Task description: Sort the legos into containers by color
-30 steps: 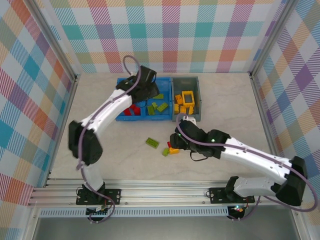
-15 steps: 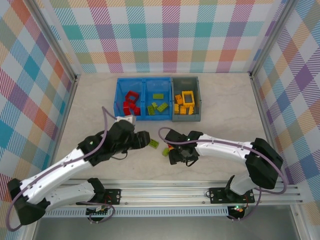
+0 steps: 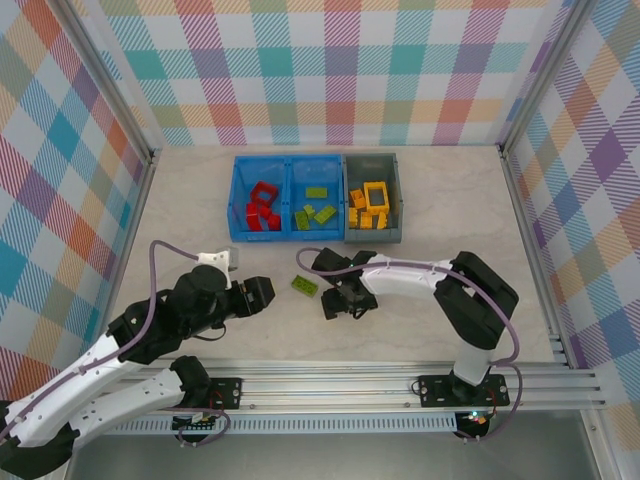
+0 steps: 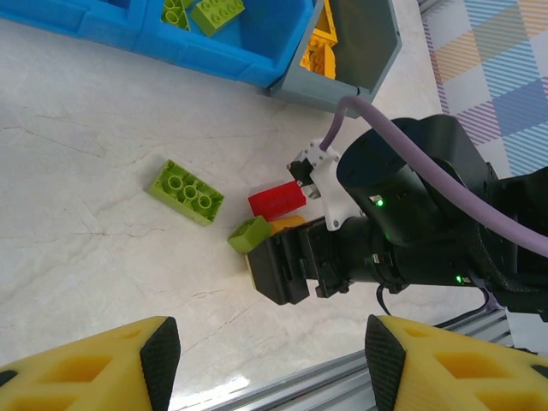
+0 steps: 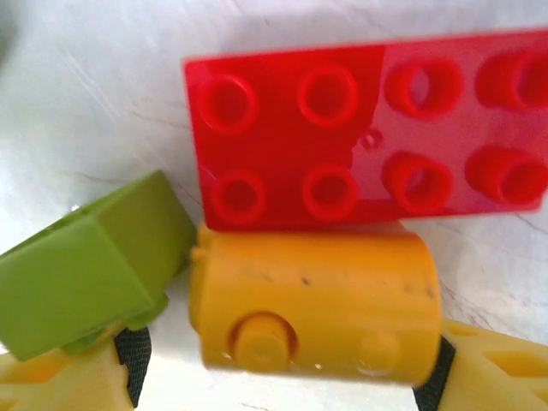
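The legos are sitting mostly inside the containers, which are standing side by side at the far side of the pale marbled table [image 3: 460, 210]. Red bricks [image 3: 262, 211] are lying in the outer compartment of the blue bin [image 3: 236, 195] and lime green bricks [image 3: 315, 211] in its other compartment. Yellow-orange pieces [image 3: 372, 207], a hollow square frame among them, are lying in the dark grey bin [image 3: 398, 200] just beside that.

Four pieces are lying loose on the table in front of the bins. A lime green two-by-four brick [image 4: 184, 190] is resting alone, hollow underside up. Near it a tight cluster is sitting. It holds a red two-by-four brick [image 5: 351, 137], studs up, and a round yellow-orange piece [image 5: 312, 312] lying on its side against the red brick's long edge. A small green brick [image 5: 86, 287], tilted, is pressing against one end of the round piece.

The right gripper [image 3: 338, 302] is hanging low over this cluster. Its yellow fingers [image 5: 501, 368] are standing wide apart, one off each end of the round piece. A strip of bare table is showing between the piece and the pad on the small green brick's side, so nothing is being clamped. Whether the other pad is touching the piece I cannot tell.

The left gripper [image 3: 262, 293] is hovering well above the table on the opposite side of the lime green two-by-four brick, pointing toward it, so that brick is lying between the two grippers. This gripper's fingers [image 4: 86, 368] are spread wide with nothing between them.
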Controlling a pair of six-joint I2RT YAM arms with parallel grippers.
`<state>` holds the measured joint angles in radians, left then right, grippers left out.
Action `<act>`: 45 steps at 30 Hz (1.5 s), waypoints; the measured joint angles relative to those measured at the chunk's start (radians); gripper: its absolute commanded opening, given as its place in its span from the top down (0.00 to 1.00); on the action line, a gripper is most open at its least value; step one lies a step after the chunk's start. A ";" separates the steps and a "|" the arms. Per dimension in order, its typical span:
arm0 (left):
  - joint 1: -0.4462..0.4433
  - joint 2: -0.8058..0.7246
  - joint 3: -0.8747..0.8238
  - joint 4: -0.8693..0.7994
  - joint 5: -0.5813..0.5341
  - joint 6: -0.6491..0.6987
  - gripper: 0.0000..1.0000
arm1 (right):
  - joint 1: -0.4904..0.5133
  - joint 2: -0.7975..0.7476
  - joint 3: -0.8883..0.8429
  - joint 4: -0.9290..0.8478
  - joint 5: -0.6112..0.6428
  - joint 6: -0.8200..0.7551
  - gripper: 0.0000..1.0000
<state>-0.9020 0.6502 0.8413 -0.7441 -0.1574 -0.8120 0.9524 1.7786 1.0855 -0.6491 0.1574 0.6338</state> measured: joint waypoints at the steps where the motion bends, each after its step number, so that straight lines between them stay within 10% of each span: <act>1: 0.000 0.002 0.000 0.001 0.000 0.000 0.39 | 0.000 0.008 0.009 0.003 0.003 -0.001 0.22; 20: 0.000 0.031 0.000 0.025 0.019 0.000 0.39 | -0.004 0.025 0.021 0.020 0.041 -0.006 0.55; 29: -0.008 0.104 0.000 0.114 0.063 0.001 0.39 | -0.029 -0.301 -0.061 -0.087 0.074 -0.004 0.55; 35: -0.058 0.275 0.060 0.185 0.062 0.039 0.39 | -0.259 -0.425 0.051 -0.160 0.044 -0.047 0.55; 45: -0.286 0.712 0.454 0.262 -0.174 0.248 0.39 | -0.539 0.069 0.608 -0.119 -0.122 -0.100 0.56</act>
<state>-1.1881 1.3621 1.2957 -0.4820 -0.3313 -0.5644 0.4133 1.8481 1.6936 -0.7677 0.0349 0.5339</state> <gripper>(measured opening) 0.612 0.494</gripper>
